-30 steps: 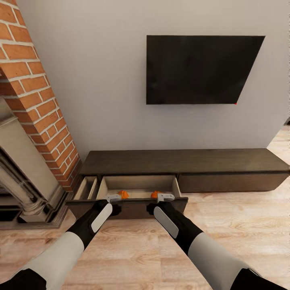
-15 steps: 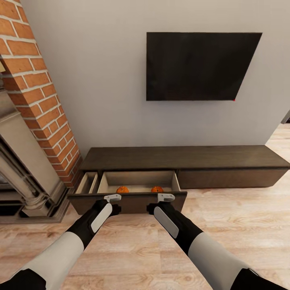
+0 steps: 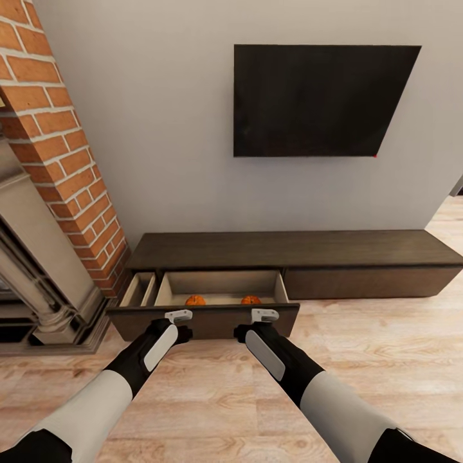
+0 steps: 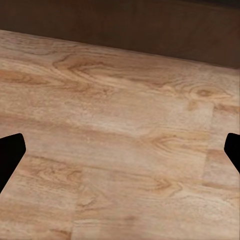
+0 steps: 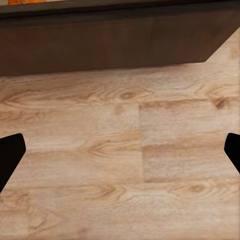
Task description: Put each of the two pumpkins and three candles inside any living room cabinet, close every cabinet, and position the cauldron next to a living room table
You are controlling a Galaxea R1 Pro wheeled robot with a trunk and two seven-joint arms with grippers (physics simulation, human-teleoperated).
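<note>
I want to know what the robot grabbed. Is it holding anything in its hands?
No. Both the left hand and the right hand are open and empty, by the open drawer's front panel. The pumpkins lie inside.

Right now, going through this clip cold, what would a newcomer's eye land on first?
The pulled-out drawer of the long dark cabinet stands open low in the middle, with two orange pumpkins side by side inside. Both arms reach toward its front panel, the left claw and right claw at its top edge. Above hangs a big black TV, with a brick chimney at the left.
</note>
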